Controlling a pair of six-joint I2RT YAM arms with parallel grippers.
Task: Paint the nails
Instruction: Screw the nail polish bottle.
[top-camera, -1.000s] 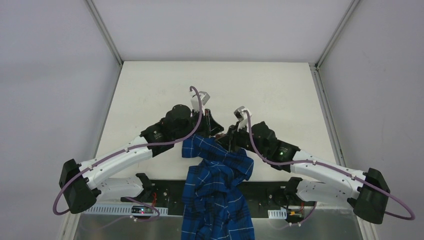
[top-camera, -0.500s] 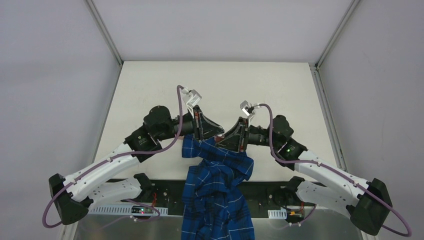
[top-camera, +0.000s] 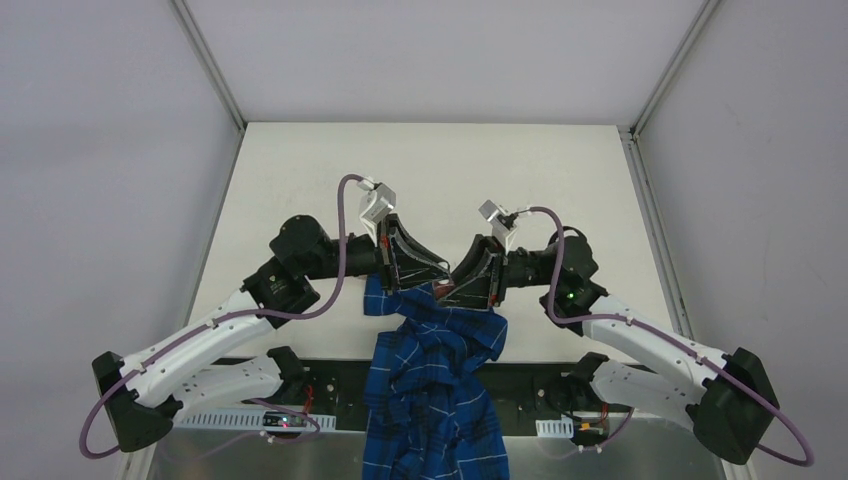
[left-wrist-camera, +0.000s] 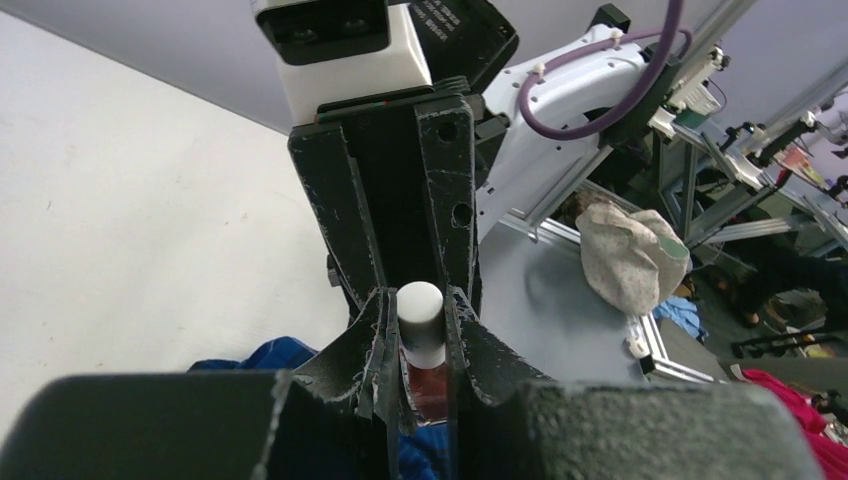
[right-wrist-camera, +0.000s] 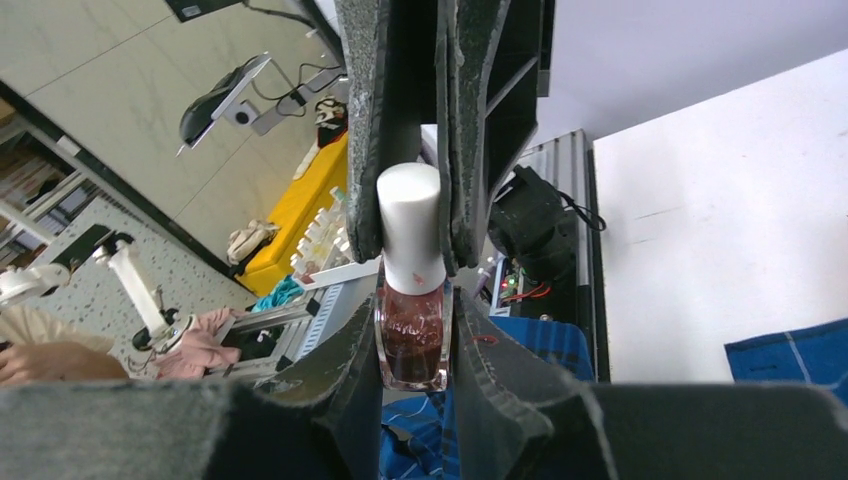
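Together, left fingers and right fingers pinch one white-capped polish bottle.

overhead view onto table; opposed close wrist views sharing polish bottle

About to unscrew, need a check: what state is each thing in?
polish bottle: capped, held by both grippers
white cap: seated on the bottle
left gripper: shut on the white cap
right gripper: shut on the bottle's glass body
plaid sleeve: crumpled, partly under the grippers
nails: not visible
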